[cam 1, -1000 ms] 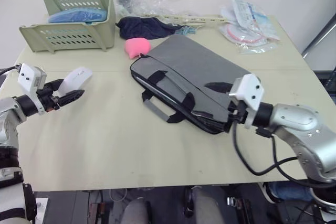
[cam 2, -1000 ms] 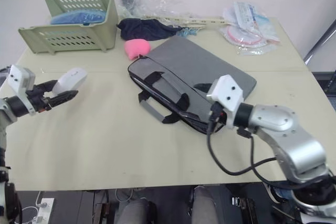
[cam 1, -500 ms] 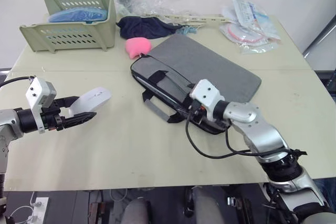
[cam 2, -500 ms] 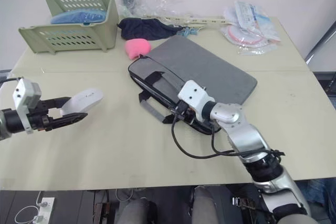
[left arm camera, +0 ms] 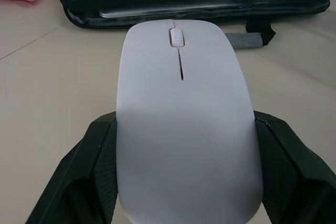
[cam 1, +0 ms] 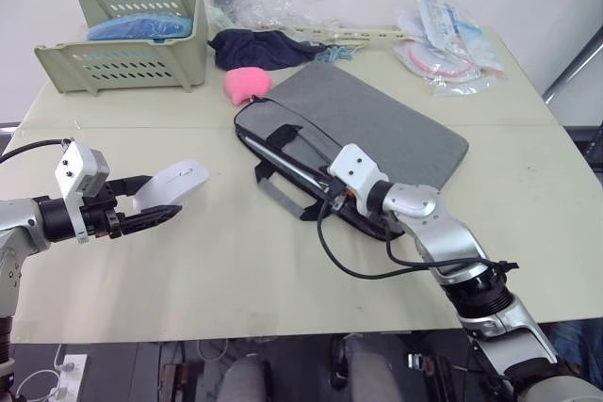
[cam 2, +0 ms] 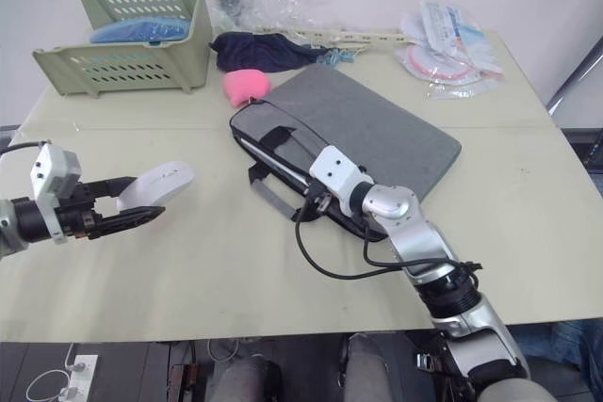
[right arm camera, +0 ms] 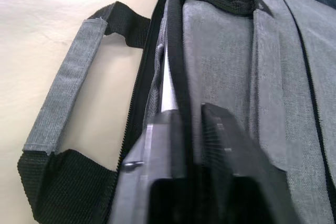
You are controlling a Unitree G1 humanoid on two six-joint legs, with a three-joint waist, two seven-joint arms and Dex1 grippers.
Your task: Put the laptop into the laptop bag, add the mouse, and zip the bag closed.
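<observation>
White mouse (left arm camera: 186,124) gripped in left claw (cam 1: 151,209), right claw (right arm camera: 181,129) pinching one grey bag's (cam 1: 396,134) edge

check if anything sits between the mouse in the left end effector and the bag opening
Nothing visible on the bare table between the mouse and the bag. The right end effector grips the bag's upper edge at the opening.

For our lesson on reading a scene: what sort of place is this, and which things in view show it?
Probably a lab or test room set up as a workspace: a plain table against a bare wall, a green plastic basket, and a grey laptop bag beside packets in plastic wrap.
</observation>
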